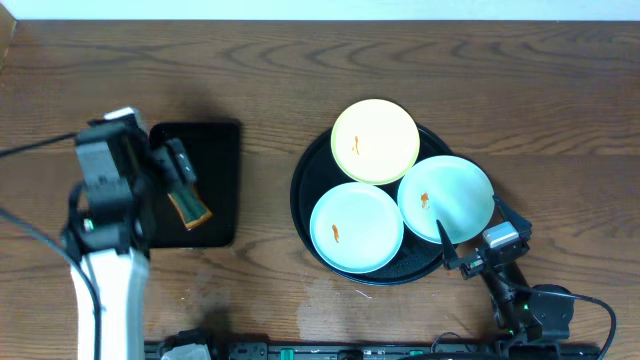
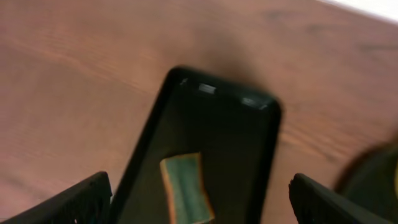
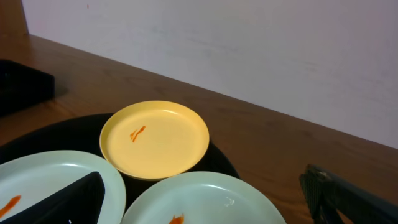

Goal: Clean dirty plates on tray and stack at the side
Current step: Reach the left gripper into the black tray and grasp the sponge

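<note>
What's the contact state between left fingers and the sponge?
Apart. Left wrist view: the sponge lies on the rectangular tray, with bare tray showing between it and both open left fingers.

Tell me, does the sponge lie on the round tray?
No, the sponge lies on the rectangular tray, which stands apart to the left of the round tray.
</note>
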You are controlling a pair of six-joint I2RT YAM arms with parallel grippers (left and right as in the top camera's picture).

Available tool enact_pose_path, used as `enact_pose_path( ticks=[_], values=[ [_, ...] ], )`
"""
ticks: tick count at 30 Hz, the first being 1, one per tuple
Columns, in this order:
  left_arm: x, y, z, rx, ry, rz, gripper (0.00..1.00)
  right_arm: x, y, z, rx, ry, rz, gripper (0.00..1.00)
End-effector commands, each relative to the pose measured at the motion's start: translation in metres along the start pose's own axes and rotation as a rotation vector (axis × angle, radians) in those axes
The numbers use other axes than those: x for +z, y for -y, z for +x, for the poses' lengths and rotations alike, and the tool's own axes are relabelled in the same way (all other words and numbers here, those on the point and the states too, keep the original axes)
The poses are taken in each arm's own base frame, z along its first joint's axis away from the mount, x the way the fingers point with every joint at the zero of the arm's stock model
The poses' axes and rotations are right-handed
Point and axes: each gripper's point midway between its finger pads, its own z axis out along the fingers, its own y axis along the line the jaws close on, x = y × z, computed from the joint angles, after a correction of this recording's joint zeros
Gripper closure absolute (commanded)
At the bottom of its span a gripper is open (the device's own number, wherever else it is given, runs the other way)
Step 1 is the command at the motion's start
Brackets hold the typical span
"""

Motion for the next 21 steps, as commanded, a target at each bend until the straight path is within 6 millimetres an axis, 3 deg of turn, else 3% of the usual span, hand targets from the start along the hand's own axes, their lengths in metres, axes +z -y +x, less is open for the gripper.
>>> enact_pose_path(
  ticks=[1, 7, 13, 17, 21],
  values=[
    [0.012, -0.015, -0.005, -0.056, -0.042, -0.031, 0.08, 0.000, 0.001, 0.002, -0.005, -0.004, 0.002, 0.01],
    [0.029, 0.010, 0.030, -0.083, -0.224, 0.130, 0.08, 0.000, 0.001, 0.002, -0.005, -0.004, 0.002, 0.01],
    [0.060, 0.005, 0.061, -0.126, -0.370, 0.095, 0.08, 0.000, 0.001, 0.002, -0.005, -0.004, 0.002, 0.01],
    [0.088, -0.025, 0.086, -0.184, -0.467, -0.097, 0.08, 0.000, 0.001, 0.002, -0.005, -0.004, 0.002, 0.01],
    [0.110, -0.032, 0.114, -0.222, -0.578, -0.154, 0.08, 0.000, 0.001, 0.002, -0.005, -0.003, 0.002, 0.01]
  ],
)
